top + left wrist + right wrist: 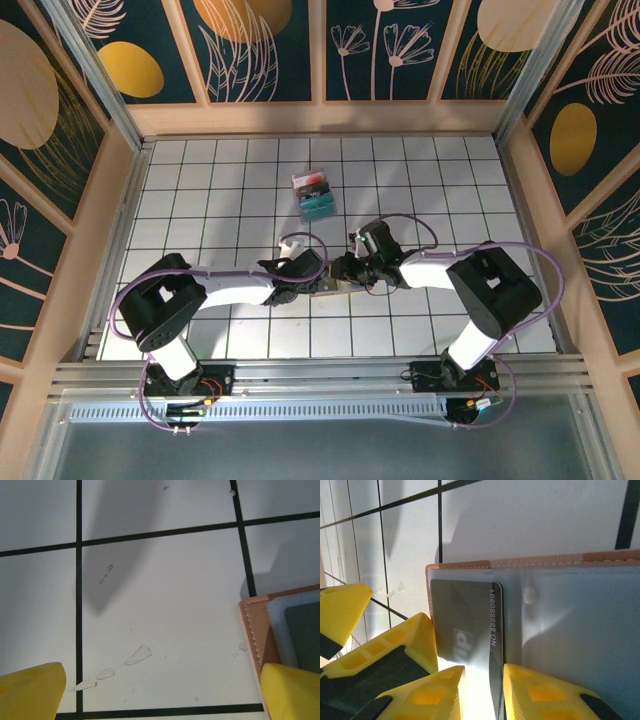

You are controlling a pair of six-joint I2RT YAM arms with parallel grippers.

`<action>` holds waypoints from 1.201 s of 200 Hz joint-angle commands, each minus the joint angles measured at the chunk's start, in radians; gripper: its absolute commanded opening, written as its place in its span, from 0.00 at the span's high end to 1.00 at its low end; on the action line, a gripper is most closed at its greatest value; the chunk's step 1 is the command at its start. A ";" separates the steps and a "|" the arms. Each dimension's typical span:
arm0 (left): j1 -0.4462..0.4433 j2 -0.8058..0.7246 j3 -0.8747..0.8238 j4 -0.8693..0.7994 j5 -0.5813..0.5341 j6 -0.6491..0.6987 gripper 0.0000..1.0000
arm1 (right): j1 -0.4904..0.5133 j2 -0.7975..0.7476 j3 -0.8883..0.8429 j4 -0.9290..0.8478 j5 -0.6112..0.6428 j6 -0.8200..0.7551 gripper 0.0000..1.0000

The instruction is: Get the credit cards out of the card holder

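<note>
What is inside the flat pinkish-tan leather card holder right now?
One dark grey card with printed digits lies in a pocket on the card holder's grey-blue inner face. The right gripper's yellow fingers cover its lower end; any cards beneath it are hidden.

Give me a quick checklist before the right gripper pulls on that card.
1. Card holder lying open, inner face up: ok.
2. Dark card in sight inside it: ok.
3. Right gripper straddling the card's edge: ok.
4. Firm pinch on the card: not yet.
5. Left gripper holding the holder down: cannot tell; it is wide open, with one finger over the holder's edge.
6. Teal pack away from both arms: ok.
</note>
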 commanded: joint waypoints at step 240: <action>0.007 0.010 -0.025 -0.006 0.066 -0.013 0.01 | 0.016 -0.085 -0.023 -0.077 0.062 0.031 0.73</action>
